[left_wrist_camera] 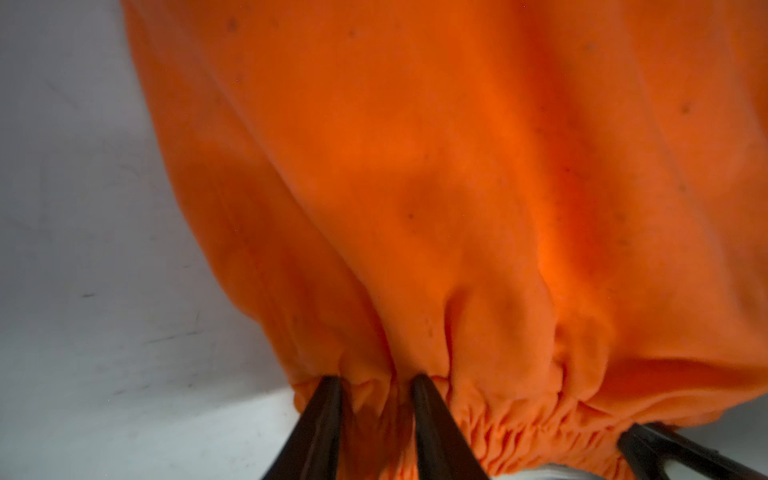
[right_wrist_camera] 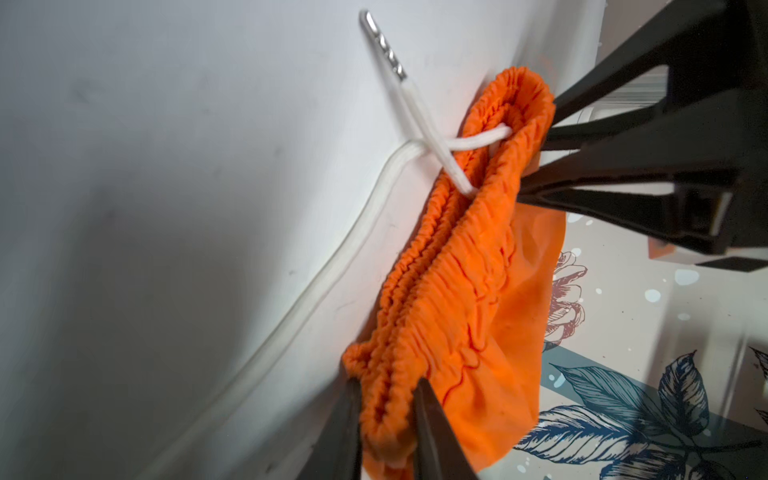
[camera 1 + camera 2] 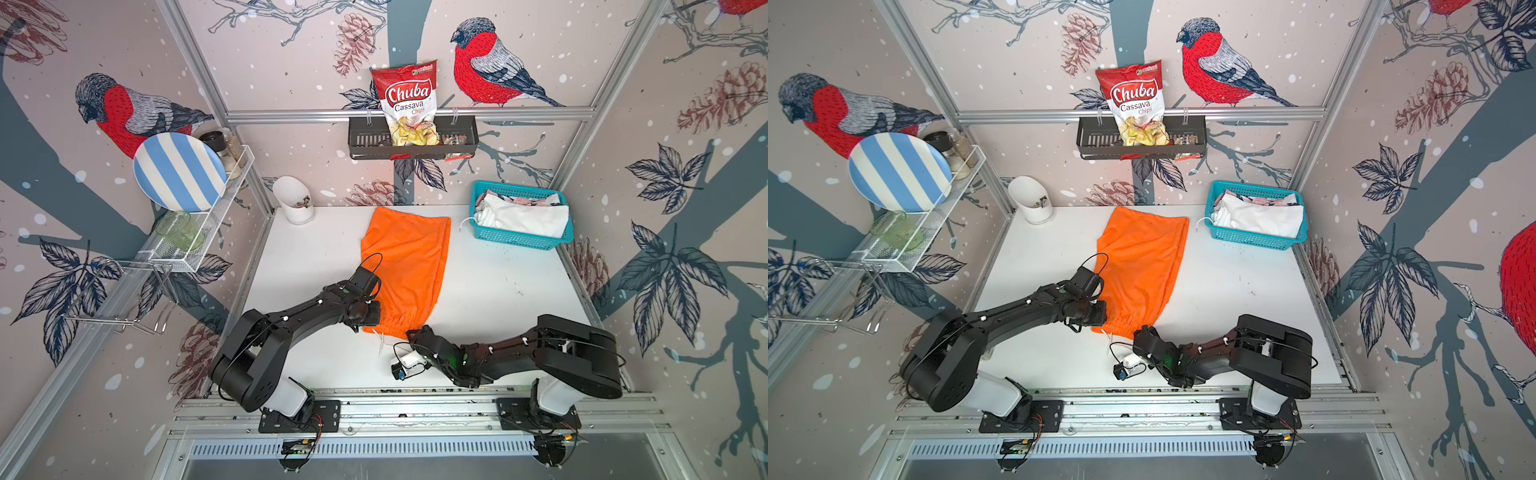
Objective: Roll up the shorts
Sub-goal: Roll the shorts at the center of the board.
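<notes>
Shorts [image 3: 409, 257], orange, soft and light, are lying on the worktop [image 3: 498, 299]. Left claw [image 1: 376, 399] and right claw [image 2: 386, 415] are pinching the gathered waistband [image 2: 440, 266], likely the firmest hold.

Left fingers [image 1: 320, 424], right fingers [image 2: 432, 428]: tight pinch.

Pink shorts [image 3: 534, 201] lie mostly hidden under the white shorts [image 3: 523, 218] — print indistinct.

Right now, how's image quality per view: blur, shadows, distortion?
Both top views: sharp, evenly lit, wide-angle, frame posts splaying outward. Left wrist view: orange shorts soft and dim up close. Right wrist view: waistband crisp, table beside it shaded, drawstring slightly blurred.
</notes>
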Available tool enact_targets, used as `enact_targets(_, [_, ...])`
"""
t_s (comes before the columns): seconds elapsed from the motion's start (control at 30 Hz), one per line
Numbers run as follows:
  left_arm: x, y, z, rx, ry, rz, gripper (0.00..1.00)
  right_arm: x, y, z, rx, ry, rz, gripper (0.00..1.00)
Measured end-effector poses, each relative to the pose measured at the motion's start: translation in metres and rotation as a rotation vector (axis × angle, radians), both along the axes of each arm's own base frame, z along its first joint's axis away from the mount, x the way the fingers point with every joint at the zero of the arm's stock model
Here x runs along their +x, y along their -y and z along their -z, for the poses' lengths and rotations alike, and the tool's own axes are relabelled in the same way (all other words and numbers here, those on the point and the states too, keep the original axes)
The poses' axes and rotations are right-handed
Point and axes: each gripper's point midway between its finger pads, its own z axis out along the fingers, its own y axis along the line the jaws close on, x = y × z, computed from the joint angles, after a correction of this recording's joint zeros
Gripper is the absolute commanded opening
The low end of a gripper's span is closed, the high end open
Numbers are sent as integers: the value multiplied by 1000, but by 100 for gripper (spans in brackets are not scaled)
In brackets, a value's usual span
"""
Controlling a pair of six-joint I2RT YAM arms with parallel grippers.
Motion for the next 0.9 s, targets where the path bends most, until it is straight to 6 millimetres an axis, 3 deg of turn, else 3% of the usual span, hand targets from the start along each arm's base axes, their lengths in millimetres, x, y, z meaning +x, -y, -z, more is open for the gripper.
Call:
enact_targets(0.17, [4,0,-13,-20,37,-10,37,0,-3,-4,42,-90,41,0])
enact_targets(0.33, [11,-3,-36,-57,104,-51,40,25,-30,-39,213,-284,193,0])
enact_targets(0.43, [15,-3,-52,-81,143,-62,43,38,-31,-50,313,-449,291,0])
enact_targets(0.73, [22,-23,-95,-130,261,-175,56,51,-4,-47,644,-998,588,1])
enact_targets(0.9, [13,-19,-85,-184,213,-194,58,79,11,-44,854,-1318,795,0])
